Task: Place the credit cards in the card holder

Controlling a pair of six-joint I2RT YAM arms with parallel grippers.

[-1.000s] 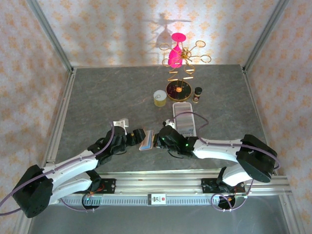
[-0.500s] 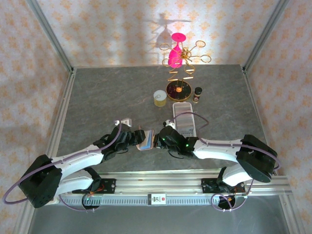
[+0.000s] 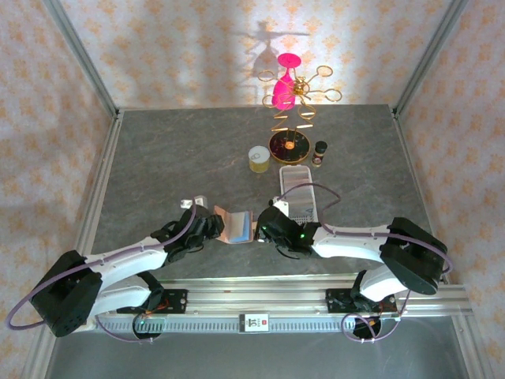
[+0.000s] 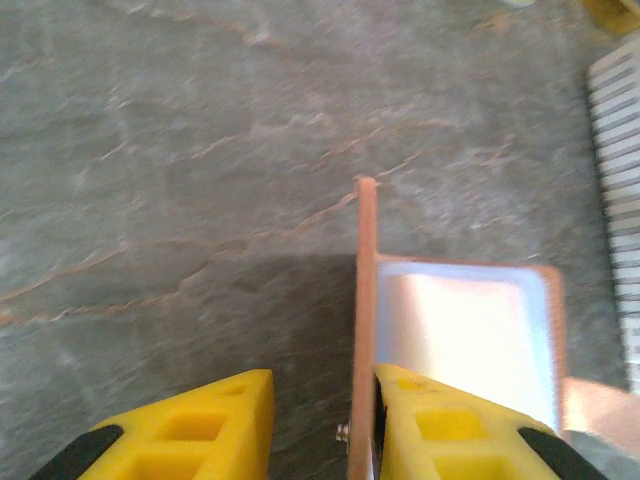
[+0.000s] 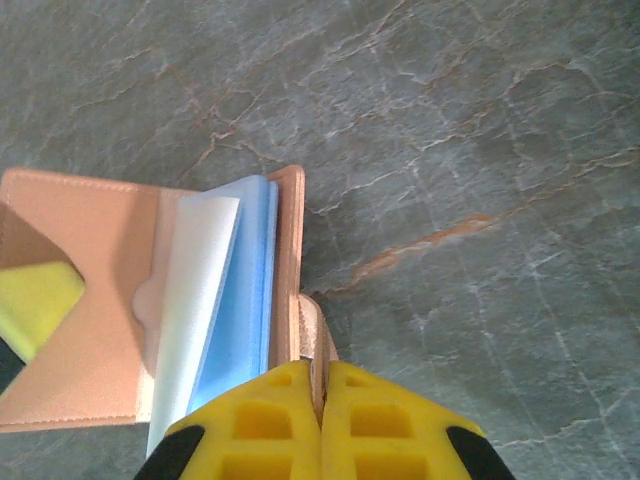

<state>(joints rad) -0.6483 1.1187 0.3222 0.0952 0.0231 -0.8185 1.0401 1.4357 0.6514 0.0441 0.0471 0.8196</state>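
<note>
Card holder [image 5: 90, 300] open at the table [image 3: 158, 150] near edge, only plastic sleeves seen inside.
Right gripper [image 5: 322, 385] pinches its tab; left gripper [image 4: 318, 390] straddles one flap, jaws narrow but not yet clamped.

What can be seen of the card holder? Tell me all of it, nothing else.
The card holder is tan-pink leather with stitched edges, spread open between the two arms near the front of the table. Its inner pocket has a rounded notch. Bluish and whitish plastic sleeves stand in its fold. The right pincer is shut on its small tab. One cover stands upright inside the open left pincer, against one finger.
</note>
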